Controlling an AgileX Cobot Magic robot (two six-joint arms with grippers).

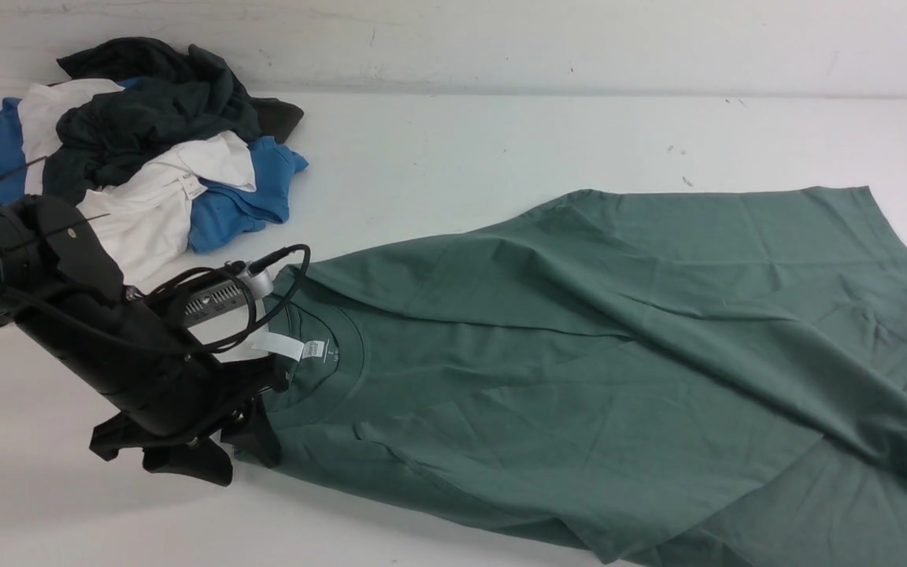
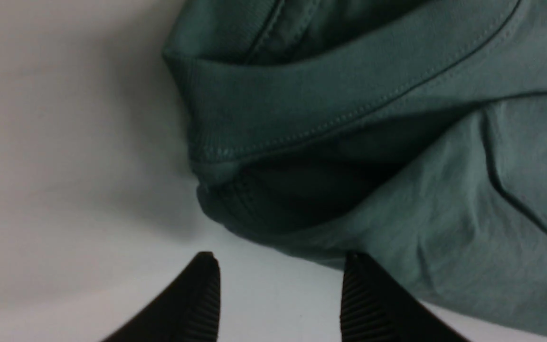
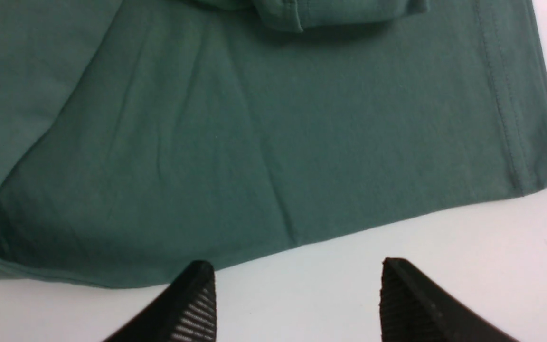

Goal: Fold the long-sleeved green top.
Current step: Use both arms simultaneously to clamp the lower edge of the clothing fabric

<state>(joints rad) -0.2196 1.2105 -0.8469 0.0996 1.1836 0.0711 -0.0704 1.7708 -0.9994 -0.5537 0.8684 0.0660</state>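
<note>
The green long-sleeved top [image 1: 595, 346] lies spread over the white table, its crew neck and white neck label [image 1: 292, 346] at the left and its body running off to the right. A sleeve is folded diagonally across the body. My left gripper [image 1: 267, 411] sits at the collar's near edge. In the left wrist view the left gripper [image 2: 280, 262] is open, with bare table between its fingers and the ribbed collar [image 2: 330, 99] just beyond the tips. In the right wrist view the right gripper [image 3: 297, 267] is open over bare table, just short of the top's edge near a stitched hem [image 3: 506, 109]. The right gripper is out of the front view.
A pile of dark grey, white and blue garments [image 1: 146, 150] sits at the back left of the table [image 1: 461, 150]. The left arm's cable [image 1: 280, 291] loops over the top's shoulder area. A pale wall runs along the far edge.
</note>
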